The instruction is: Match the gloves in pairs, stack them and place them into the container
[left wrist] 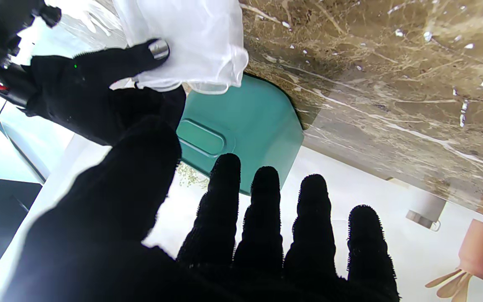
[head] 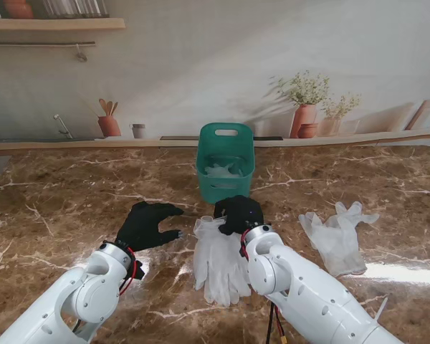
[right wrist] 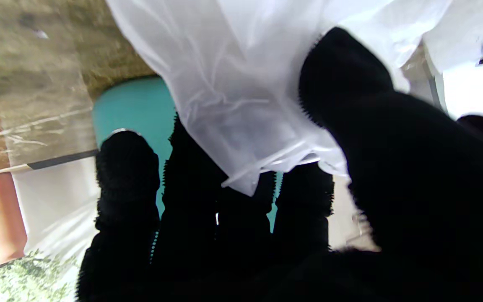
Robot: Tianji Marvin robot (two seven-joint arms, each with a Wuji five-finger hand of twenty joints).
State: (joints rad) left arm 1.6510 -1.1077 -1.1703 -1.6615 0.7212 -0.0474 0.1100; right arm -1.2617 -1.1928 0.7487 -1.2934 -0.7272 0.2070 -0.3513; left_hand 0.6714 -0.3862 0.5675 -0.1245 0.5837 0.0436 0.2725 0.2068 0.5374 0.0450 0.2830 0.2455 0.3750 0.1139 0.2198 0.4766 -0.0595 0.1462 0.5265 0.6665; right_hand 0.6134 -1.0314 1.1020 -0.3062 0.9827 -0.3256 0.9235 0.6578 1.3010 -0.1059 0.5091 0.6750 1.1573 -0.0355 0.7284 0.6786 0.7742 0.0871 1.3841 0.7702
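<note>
A stack of translucent white gloves [head: 218, 261] lies on the marble in front of me, cuffs pointing toward the green container [head: 226, 161]. My right hand [head: 239, 213], in a black cover, is shut on the cuff end; in the right wrist view the white gloves [right wrist: 245, 105] are pinched between thumb [right wrist: 350, 84] and fingers. My left hand [head: 149, 224] hovers to the left of the stack, open with fingers spread and holding nothing. From the left wrist, my left hand [left wrist: 162, 235] faces the container [left wrist: 241, 130] and the right hand [left wrist: 90, 84] on the gloves [left wrist: 183, 42]. White gloves [head: 224, 170] lie inside the container.
More white gloves [head: 337, 236] lie loose on the table to the right of my right arm. A ledge with potted plants [head: 304, 107] and a utensil pot [head: 109, 123] runs along the wall behind the container.
</note>
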